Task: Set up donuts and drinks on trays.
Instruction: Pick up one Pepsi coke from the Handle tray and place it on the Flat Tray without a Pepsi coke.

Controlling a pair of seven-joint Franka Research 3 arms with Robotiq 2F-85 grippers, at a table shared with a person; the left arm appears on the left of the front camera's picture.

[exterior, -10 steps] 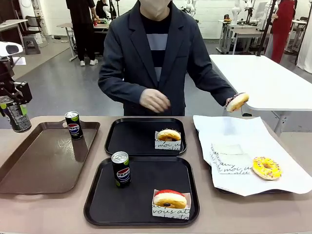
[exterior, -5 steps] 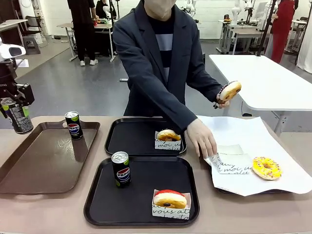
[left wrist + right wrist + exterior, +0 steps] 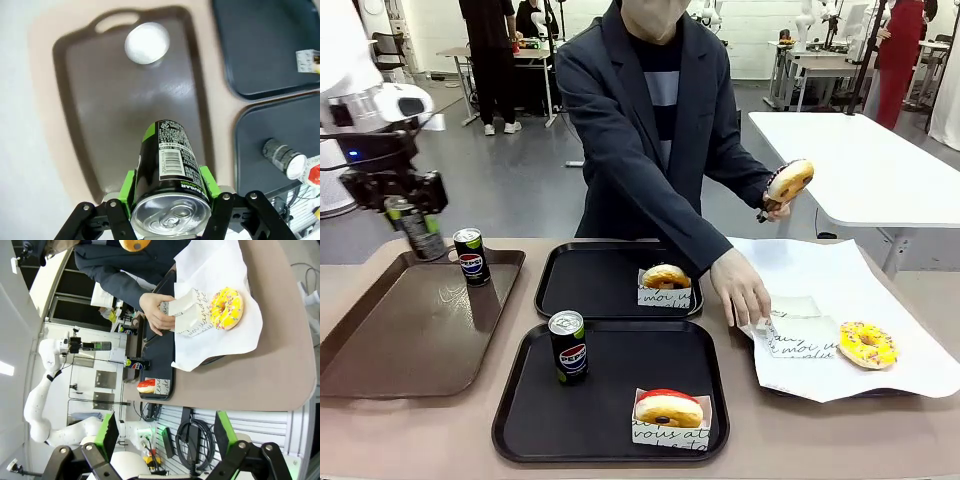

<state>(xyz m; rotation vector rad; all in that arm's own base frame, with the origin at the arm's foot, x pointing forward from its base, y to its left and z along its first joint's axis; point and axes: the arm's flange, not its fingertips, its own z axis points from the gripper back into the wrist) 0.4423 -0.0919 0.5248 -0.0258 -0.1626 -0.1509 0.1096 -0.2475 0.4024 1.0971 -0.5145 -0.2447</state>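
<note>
Clamped between the green pads of the left gripper (image 3: pixel 167 186): one drink can (image 3: pixel 167 150), gripped round its body near the top, slightly tilted, in the air by the far left corner of the brown tray (image 3: pixel 380 340). Right gripper (image 3: pixel 167 435) off beyond the table edge, jaws apart, nothing between.

Just beside the carried can, a second can (image 3: pixel 470 256) upright on the brown tray. Risk of clipping and toppling it on the way across. Smooth round wall in a two-pad grip: risk of slipping or swinging under a fast move, and of falling over if released before being brought upright.

Probable destination, judging by the layout: the far black tray (image 3: pixel 590 290), with a donut (image 3: pixel 666 277) on its sleeve but no drink. Near black tray (image 3: pixel 620 420) already with a can (image 3: pixel 567 346) and a red-glazed donut (image 3: pixel 668 408). Danger of landing on the rim or nudging the donut.

Farther out, a person's hand (image 3: pixel 740 288) on a paper sleeve (image 3: pixel 800 335) close to the far tray, the other hand (image 3: pixel 772 207) raising a chocolate donut (image 3: pixel 788 182). Possible clash over that tray with arm and hand arriving together.
</note>
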